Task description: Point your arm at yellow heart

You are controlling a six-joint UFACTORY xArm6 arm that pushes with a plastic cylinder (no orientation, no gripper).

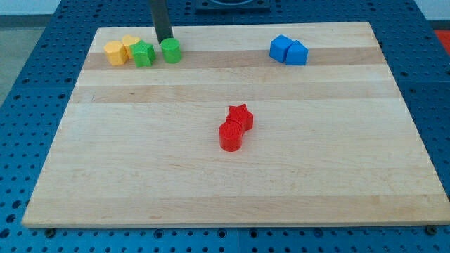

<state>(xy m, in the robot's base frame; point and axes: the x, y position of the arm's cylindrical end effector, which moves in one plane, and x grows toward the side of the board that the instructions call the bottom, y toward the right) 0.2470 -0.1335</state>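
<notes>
Pale wood board (232, 183) fills my view, lying on a blue perforated table (35, 105). I have the rod coming straight down from the top edge at the far left, upright, and my tip (164, 39) sits on the board just behind the green cylinder (171, 50), at its far-left edge, touching or nearly so; I cannot tell which. It is a plain rod with nothing to open or close, and it carries nothing.

Left of that cylinder, with a small gap, is the green star (143, 53). Pressed against the star's left side is the yellow heart (131, 46), set slightly farther back, and the orange-yellow hexagonal block (115, 53) touches the heart on its left. So the heart lies left of my tip, with the green star between.

Far right are two blue blocks (289, 50), touching. Near the centre, a red star (240, 116) touches a red cylinder (230, 136) in front of it.
</notes>
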